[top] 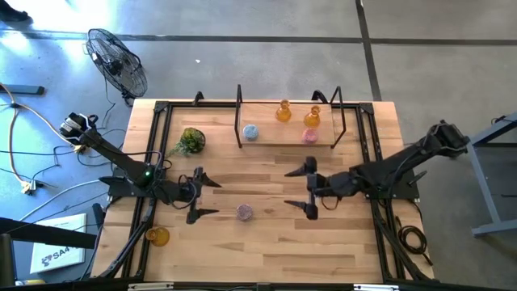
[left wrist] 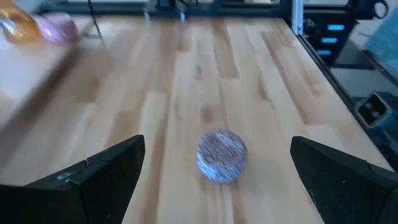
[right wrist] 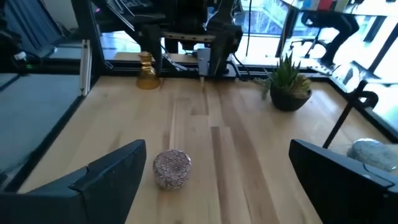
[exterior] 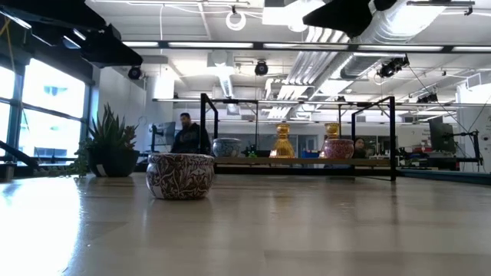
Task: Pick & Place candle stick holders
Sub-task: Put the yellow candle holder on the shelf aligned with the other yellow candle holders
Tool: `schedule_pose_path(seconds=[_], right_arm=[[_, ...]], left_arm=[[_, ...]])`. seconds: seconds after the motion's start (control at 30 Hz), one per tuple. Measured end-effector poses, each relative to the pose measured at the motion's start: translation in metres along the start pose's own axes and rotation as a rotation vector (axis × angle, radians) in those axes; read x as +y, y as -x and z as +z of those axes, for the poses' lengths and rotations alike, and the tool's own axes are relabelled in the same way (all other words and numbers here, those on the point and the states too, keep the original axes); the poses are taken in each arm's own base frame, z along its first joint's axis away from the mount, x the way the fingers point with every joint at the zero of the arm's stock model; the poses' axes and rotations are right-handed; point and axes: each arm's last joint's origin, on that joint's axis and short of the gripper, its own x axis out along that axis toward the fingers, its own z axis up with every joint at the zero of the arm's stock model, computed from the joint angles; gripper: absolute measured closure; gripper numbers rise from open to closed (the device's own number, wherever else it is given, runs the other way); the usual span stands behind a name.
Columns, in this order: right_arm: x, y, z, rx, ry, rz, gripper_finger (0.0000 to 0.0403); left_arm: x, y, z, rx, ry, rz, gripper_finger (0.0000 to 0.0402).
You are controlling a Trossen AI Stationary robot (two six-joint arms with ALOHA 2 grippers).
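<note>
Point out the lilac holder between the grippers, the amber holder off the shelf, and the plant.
lilac holder (top: 245,212): high view, top of its round body.
amber holder (top: 158,236): high view, middle of its body, near the table's left front corner.
plant (top: 191,141): high view, centre of the leaves.

Grey concrete floor (top: 266,20) surrounds the wooden table (top: 266,242). A black floor fan (top: 117,63) stands beside the table. Beyond the table: large windows (exterior: 38,115), ceiling strip lights (exterior: 192,44), exposed ducting (exterior: 337,57).
</note>
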Motion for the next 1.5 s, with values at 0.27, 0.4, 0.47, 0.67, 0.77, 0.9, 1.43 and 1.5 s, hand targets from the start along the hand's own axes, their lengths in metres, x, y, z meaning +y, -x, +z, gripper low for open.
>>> schedule_pose_path(seconds=[0.27, 0.4, 0.47, 0.67, 0.77, 0.9, 1.43, 1.5], right_arm=[[0.004, 0.002, -0.003, 0.016, 0.055, -0.061, 0.0013], [0.000, 0.002, -0.005, 0.038, 0.061, -0.092, 0.0013], [0.000, 0.001, -0.006, 0.044, 0.061, -0.096, 0.0013], [0.000, 0.001, -0.007, 0.058, 0.060, -0.097, 0.0013], [0.000, 0.001, -0.008, 0.061, 0.061, -0.097, 0.0013], [0.000, 0.001, -0.008, 0.066, 0.049, -0.098, 0.0013], [0.000, 0.001, -0.010, 0.080, 0.043, -0.078, 0.0013], [0.000, 0.002, -0.010, 0.081, 0.043, -0.077, 0.0013]], left_arm=[[-0.004, 0.011, 0.020, 0.194, 0.066, -0.057, 0.0004], [-0.007, 0.023, 0.046, 0.375, 0.124, -0.073, 0.0004], [-0.010, 0.030, 0.059, 0.507, 0.160, -0.085, 0.0004], [-0.021, 0.036, 0.077, 0.888, 0.227, -0.099, 0.0004], [-0.031, 0.031, 0.071, 1.002, 0.296, -0.060, 0.0004], [-0.044, 0.024, 0.056, 1.150, 0.377, 0.050, 0.0004], [-0.093, 0.054, 0.028, 1.097, 0.830, 0.509, 0.0004], [-0.098, 0.060, 0.025, 1.100, 0.853, 0.519, 0.0004]])
